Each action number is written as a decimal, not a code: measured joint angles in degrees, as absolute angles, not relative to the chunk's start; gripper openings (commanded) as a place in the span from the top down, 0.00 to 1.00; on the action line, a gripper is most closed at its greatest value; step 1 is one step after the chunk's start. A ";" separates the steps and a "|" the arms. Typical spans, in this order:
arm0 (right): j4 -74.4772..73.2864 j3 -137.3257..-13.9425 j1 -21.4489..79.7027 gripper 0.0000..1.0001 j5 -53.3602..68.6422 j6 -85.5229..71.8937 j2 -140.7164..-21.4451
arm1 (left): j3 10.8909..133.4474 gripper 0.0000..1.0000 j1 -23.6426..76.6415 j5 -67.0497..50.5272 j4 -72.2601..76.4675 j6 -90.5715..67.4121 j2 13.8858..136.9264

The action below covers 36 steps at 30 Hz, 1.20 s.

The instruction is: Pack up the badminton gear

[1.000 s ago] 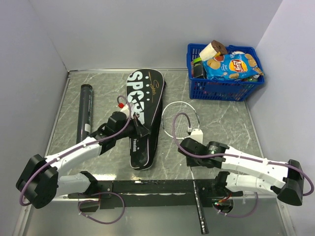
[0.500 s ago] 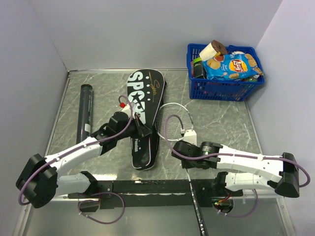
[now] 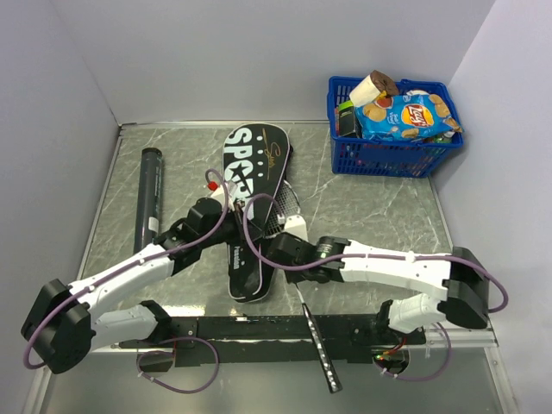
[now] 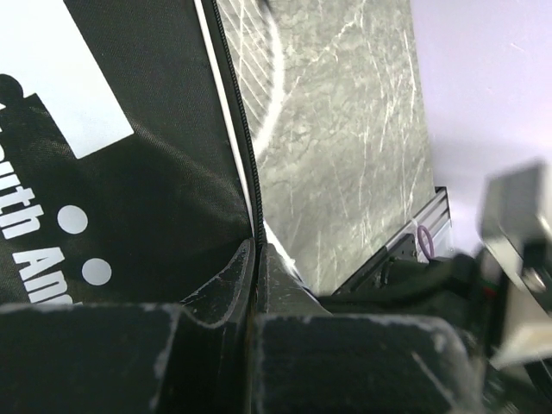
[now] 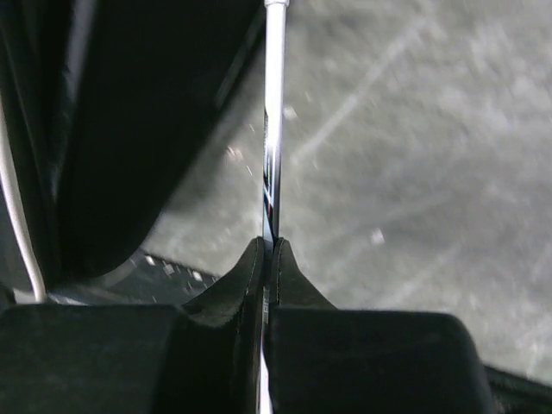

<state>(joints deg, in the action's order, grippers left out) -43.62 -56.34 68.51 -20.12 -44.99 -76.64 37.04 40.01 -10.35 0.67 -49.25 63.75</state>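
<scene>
A: Item 1, the cover. Where is it, and who has it?

B: It lies flat on the desk, centre-left, "SPORT" face up. The left claw is pinched tight on its zip-side edge, no gap between the fingers. I judge it is lifting that lip so the mouth stays open.

A: Item 2, the racket?

B: It lies slanted beside the cover's right edge, black handle reaching past the near edge of the desk and silver head at the cover's opening. The right claw is clamped shut on the thin shaft. A grip there, rather than on the handle, probably gives finer steering of the head into the slot. Whether the rim is inside yet, I cannot tell.

A: Item 3?

B: The tube, lengthwise along the left side, well apart from both claws and untouched.

A: Anything else?

B: I see only 1 racket and cannot spot any shuttlecocks. The blue basket of snacks sits in the far right corner and is not part of the kit.
</scene>
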 measured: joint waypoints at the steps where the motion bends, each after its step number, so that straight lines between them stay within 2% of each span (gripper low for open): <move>1: -42.19 -56.69 67.75 1.00 -19.97 -43.75 -77.62 | 37.04 0.99 40.03 -10.41 0.38 -49.23 63.33; 9: -31.18 -59.02 57.71 1.00 -16.27 -34.50 -84.66 | 37.04 0.99 40.60 -10.72 -3.46 -49.01 60.60; 14: -25.50 -64.55 52.31 1.00 -14.61 -30.30 -92.33 | 36.86 0.99 41.04 -10.70 -4.64 -49.04 59.57; 29: -19.27 -79.68 46.81 1.00 -17.89 -31.31 -110.50 | 35.57 0.99 41.28 -10.22 -5.98 -49.25 58.41; 30: -19.05 -79.68 46.61 0.98 -17.87 -31.46 -110.63 | 35.57 0.99 41.28 -10.22 -5.96 -49.25 58.41; 31: -18.92 -79.68 46.44 0.85 -17.58 -31.68 -110.65 | 35.57 0.99 41.28 -10.22 -5.96 -49.25 58.41; 32: -18.72 -79.64 46.35 0.79 -17.39 -31.77 -110.65 | 35.57 0.99 41.30 -10.22 -5.93 -49.25 58.43; 33: -18.33 -79.46 46.33 0.68 -17.19 -31.97 -110.65 | 35.57 0.99 41.30 -10.24 -5.87 -49.25 58.48; 36: -16.25 -77.65 46.33 0.56 -17.06 -32.32 -110.19 | 35.57 0.99 41.30 -10.35 -5.78 -49.23 59.09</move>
<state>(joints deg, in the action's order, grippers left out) -16.25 -77.65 46.33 -17.06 -32.32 -110.19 35.57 41.30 -10.35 -5.78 -49.23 59.09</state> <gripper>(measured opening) 0.335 0.030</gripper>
